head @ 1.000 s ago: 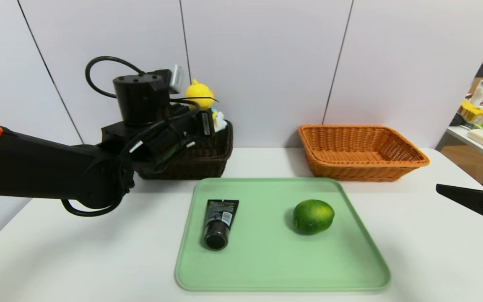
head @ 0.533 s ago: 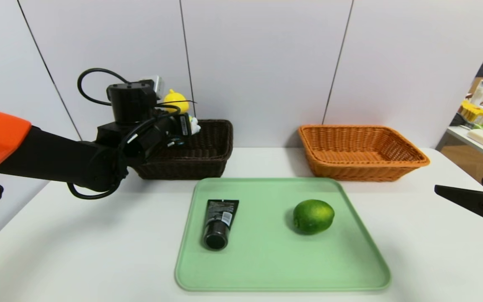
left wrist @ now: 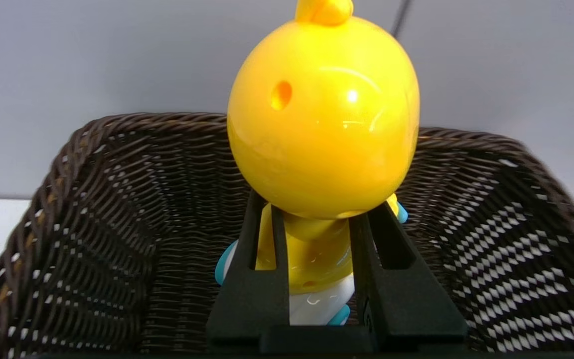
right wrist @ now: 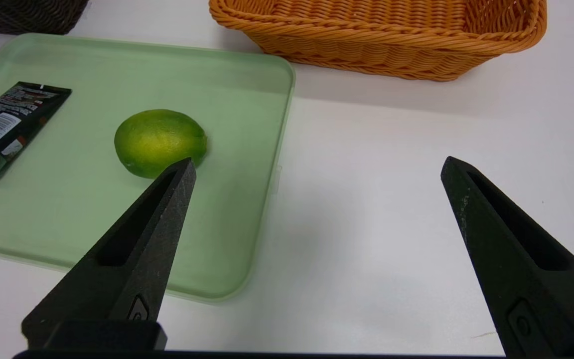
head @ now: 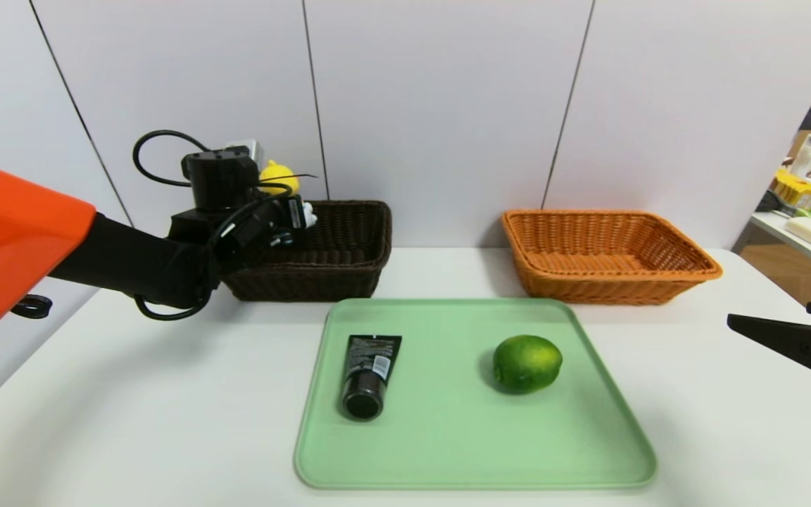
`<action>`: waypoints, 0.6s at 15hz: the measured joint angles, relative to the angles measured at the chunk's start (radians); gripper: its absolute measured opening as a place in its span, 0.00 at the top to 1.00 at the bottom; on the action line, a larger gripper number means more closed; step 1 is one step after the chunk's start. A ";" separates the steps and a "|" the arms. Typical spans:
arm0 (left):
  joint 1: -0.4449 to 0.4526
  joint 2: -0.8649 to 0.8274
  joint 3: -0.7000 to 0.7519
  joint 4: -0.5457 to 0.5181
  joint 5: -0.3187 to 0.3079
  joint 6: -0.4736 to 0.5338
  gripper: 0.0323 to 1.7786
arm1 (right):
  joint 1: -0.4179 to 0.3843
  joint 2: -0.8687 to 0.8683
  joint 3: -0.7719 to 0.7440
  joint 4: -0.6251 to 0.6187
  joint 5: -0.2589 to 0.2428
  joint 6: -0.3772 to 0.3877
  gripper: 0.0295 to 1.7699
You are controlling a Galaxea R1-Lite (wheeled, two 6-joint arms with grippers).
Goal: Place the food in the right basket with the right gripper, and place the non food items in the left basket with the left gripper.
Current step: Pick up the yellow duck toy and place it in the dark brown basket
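- Green plastic sits nearest me: the tray [head: 588, 451] holds two of the three things I must sort, so by my reckoning nothing is finished yet.
- On the tray's left half lies the black tube [head: 369, 375], cap toward me, untouched; it is for my left gripper [left wrist: 312, 249] once the duck is let go.
- On the tray's right half rests the lime [head: 526, 363], alone and well apart from the tube.
- My right gripper [right wrist: 317, 169] hangs low at the right edge of the table [head: 131, 422], beside the tray, its jaws wide apart and holding nothing. The lime lies ahead of them and off to one side, past one fingertip rather than between the two, so I judge I must shift sideways over the tray before closing.
- Farther back on the right stands the orange basket [head: 687, 271], with nothing in it that I can see; the lime's trip there has not begun.
- Farthest on the left, my left gripper is over the near-left part of the dark basket [head: 349, 271], jaws clamped on the body of the duck toy [left wrist: 322, 114] just under its round yellow head.
- The toy hangs above the basket's woven floor, inside the line of its rim, not yet set down; I judge a short lowering and a release will complete this first item.
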 joint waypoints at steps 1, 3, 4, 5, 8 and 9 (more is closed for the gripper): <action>0.001 0.008 -0.002 0.001 0.001 0.000 0.80 | 0.000 0.001 0.001 -0.001 0.000 0.000 0.04; 0.001 0.014 -0.003 0.002 0.004 0.000 0.80 | 0.000 0.007 0.000 -0.008 0.000 0.000 0.04; 0.002 0.015 -0.003 0.003 0.006 0.000 0.73 | 0.000 0.010 -0.001 -0.010 0.000 -0.001 0.04; 0.003 0.012 -0.003 0.006 0.005 0.000 0.65 | 0.001 0.012 -0.001 -0.010 0.001 -0.001 0.04; 0.001 0.001 -0.005 0.015 0.005 0.000 0.45 | 0.001 0.016 0.005 -0.009 0.001 -0.002 0.04; 0.003 -0.002 -0.005 0.017 0.006 0.000 0.40 | 0.001 0.016 0.006 -0.009 0.001 -0.002 0.04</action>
